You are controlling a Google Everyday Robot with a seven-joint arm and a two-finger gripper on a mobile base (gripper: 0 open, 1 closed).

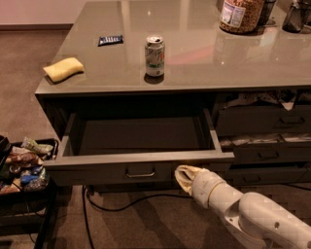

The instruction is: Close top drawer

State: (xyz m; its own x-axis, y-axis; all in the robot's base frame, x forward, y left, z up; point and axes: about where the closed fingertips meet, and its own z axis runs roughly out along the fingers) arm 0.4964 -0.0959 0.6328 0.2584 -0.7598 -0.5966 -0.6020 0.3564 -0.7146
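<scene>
The top drawer [107, 171] is the wide, shallow dark grey one under the counter's left part. It stands partly pulled out, with an empty dark inside floor and a small metal loop handle [140, 172] at the middle of its flat front. My gripper [183, 175] comes in from the lower right on a white arm and rests against the drawer front, to the right of the handle.
On the counter [233, 63] stand a soda can [154, 55], a yellow sponge [63, 68], a dark packet [110, 39] and a jar [240, 14]. Narrower drawers with paper clutter [265, 119] are at the right. A black cart of snacks [23, 168] stands at the left. A cable [121, 202] lies on the carpet.
</scene>
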